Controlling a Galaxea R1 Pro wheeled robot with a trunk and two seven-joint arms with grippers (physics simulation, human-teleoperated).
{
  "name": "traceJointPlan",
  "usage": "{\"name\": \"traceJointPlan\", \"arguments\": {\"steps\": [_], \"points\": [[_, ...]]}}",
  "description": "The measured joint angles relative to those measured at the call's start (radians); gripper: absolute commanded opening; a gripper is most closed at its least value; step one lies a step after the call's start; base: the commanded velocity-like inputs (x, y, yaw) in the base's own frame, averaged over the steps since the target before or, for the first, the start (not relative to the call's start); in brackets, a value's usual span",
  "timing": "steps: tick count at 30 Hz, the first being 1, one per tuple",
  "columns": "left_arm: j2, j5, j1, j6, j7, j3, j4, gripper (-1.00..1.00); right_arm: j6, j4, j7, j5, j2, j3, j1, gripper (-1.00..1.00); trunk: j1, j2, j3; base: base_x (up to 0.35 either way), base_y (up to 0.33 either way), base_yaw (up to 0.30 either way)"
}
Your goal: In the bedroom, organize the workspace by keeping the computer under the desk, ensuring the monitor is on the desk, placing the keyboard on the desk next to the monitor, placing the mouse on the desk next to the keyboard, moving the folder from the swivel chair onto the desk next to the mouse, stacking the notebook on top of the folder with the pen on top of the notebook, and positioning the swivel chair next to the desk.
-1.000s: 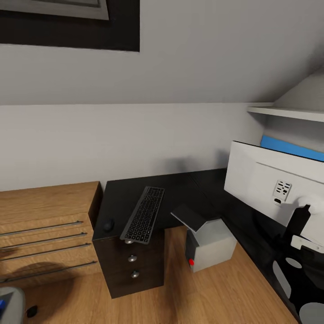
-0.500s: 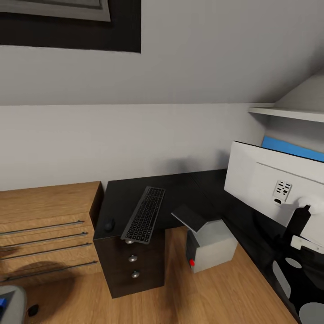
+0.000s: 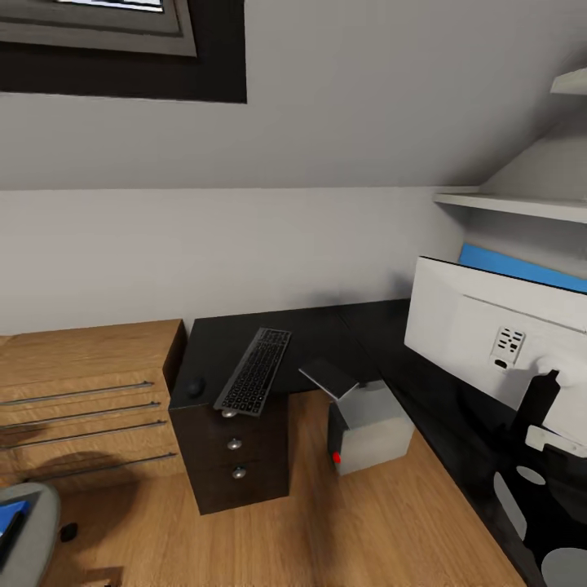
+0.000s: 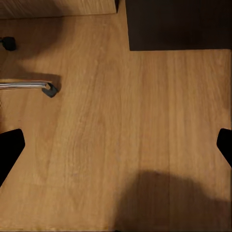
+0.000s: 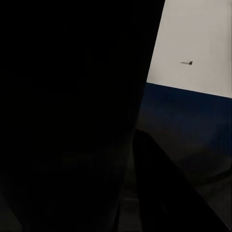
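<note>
Head view first: black L-shaped desk (image 3: 326, 330) runs along the far pale wall and turns down the right side. On its left end lies the keyboard (image 3: 253, 371), angled, its near end overhanging the edge above the drawer unit (image 3: 236, 456) with round silver knobs. The small black mouse (image 3: 195, 388) sits just left of the keyboard, near the desk's left edge. On the wood floor (image 3: 367, 522) in the desk's inner corner stands the grey computer (image 3: 367, 432), tilted, a red dot on its dark front, partly under the desktop. At the right, my right gripper holds up the monitor (image 3: 497, 342) (its pale back faces the camera), with a blue panel (image 3: 522, 269) behind it. A light-wood drawer chest (image 3: 81, 399) stands left of the desk. At the near left corner, the swivel chair (image 3: 28, 530) shows a grey seat edge carrying a sliver of the blue folder (image 3: 10, 522).

Left wrist view: left gripper (image 4: 116, 145) hangs wide open over bare floor, dark fingertips (image 4: 9, 150) at either edge; a chair leg and caster (image 4: 48, 89) lie nearby.

Right wrist view: mostly dark shapes, with the right claw holding the monitor.
</note>
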Motion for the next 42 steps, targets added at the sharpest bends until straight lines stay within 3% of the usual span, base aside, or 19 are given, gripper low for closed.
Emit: {"name": "traceJointPlan", "arguments": {"steps": [2,8,18,23,42], "points": [[-0.011,-0.002,0.0,-0.006,0.0,-0.001,-0.008,1.0,-0.003,-0.002,0.005,-0.026,0.011,0.002,-0.004,-1.0,0.0,0.0,0.0,0.0,0.0,0.0],[-0.043,-0.003,0.0,-0.006,0.001,-0.001,-0.008,1.0,-0.004,-0.012,0.002,0.018,0.043,0.008,-0.005,-1.0,-0.001,0.0,0.0,0.0,0.0,0.0],[-0.047,-0.002,0.0,-0.006,0.0,-0.002,-0.008,1.0,-0.003,-0.065,0.002,-0.007,0.098,0.002,-0.005,-1.0,-0.001,0.0,0.0,0.0,0.0,0.0],[-0.047,-0.002,0.0,-0.006,0.0,-0.002,-0.008,1.0,-0.002,-0.077,0.001,0.01,0.123,0.004,-0.005,-1.0,0.0,0.0,0.0,-0.043,0.0,0.0],[-0.047,-0.002,0.0,-0.006,0.0,-0.002,-0.008,1.0,0.003,-0.079,0.0,0.019,0.129,0.008,-0.004,-1.0,-0.001,0.0,0.0,-0.069,0.0,0.0]]}}
